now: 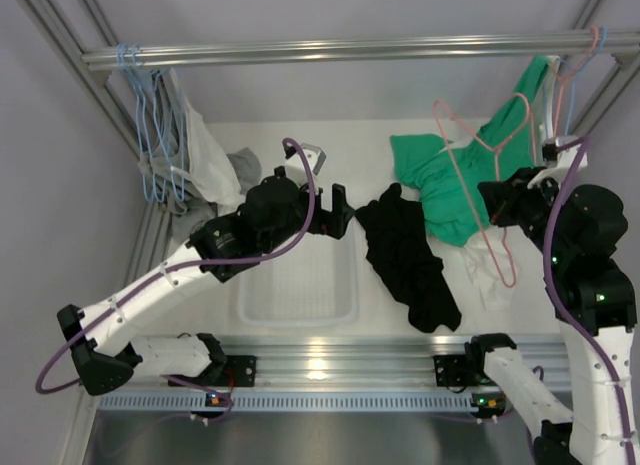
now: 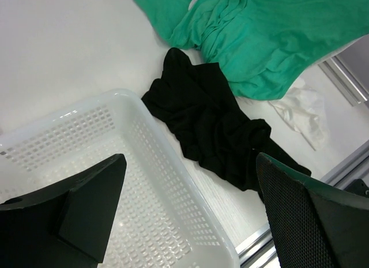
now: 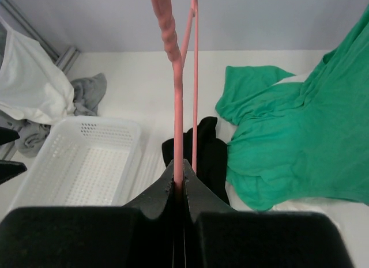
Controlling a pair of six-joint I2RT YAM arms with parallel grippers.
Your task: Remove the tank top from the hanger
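Pincer (image 2: 190,164) near crumpled black tank top (image 2: 213,129)

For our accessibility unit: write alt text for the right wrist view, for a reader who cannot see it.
The right hand is shut on a thin pink hanger that rises up the middle of the frame. Beyond it lie a black garment, a green garment on the right and a white basket on the left.

left gripper (image 2: 187,164) agape, right gripper (image 3: 179,171) clamped (tight)
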